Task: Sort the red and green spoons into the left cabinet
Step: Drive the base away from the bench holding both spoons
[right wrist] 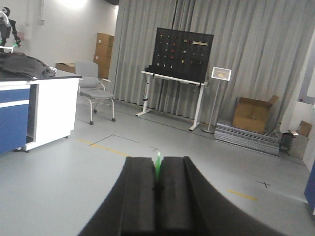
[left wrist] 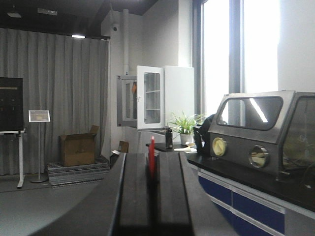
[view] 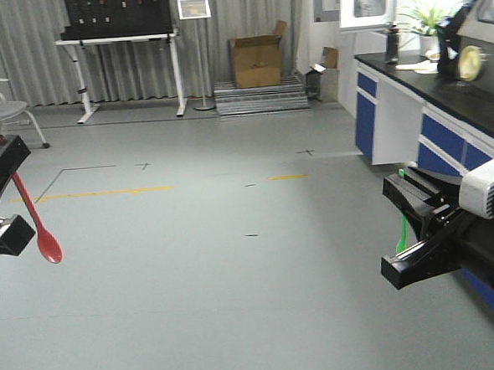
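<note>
- Left tool (view: 4, 198) clamped on red spoon (view: 38, 221); right tool (view: 413, 229) clamped on green spoon (view: 402, 236).
- Neither shelved; left cabinet in view, both placements pending.

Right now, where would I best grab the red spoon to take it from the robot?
The bare lower handle just above the bowl, from the open floor side: the red spoon hangs bowl-down, its top pinched in the left fingers.
</note>
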You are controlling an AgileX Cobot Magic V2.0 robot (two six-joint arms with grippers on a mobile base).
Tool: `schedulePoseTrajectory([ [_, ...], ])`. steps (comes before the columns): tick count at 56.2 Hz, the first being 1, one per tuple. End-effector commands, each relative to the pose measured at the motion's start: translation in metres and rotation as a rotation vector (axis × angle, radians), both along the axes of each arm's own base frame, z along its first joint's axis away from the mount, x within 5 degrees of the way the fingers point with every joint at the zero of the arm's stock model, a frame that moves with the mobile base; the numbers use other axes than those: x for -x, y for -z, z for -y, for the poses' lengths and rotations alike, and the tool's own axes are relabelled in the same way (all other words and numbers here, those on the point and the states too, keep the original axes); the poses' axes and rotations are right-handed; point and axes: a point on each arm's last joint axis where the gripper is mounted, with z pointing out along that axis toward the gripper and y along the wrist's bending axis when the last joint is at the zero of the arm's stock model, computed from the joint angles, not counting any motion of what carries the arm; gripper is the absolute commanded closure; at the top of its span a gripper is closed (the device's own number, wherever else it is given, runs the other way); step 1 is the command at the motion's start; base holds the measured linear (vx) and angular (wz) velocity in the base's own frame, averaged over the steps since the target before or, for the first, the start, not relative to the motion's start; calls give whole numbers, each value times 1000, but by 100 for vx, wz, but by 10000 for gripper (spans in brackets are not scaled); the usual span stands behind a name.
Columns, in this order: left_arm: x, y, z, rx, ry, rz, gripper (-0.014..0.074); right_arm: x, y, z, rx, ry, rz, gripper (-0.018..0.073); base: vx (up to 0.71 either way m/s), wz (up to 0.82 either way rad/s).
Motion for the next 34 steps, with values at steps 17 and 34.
schedulePoseTrajectory([
  [17, 8, -20, 0, 45, 18, 104, 603, 6, -21, 1, -47, -18, 112, 568, 33, 21],
  [34, 8, -20, 0, 45, 18, 104, 603, 6, -21, 1, -47, -18, 113, 568, 40, 8],
])
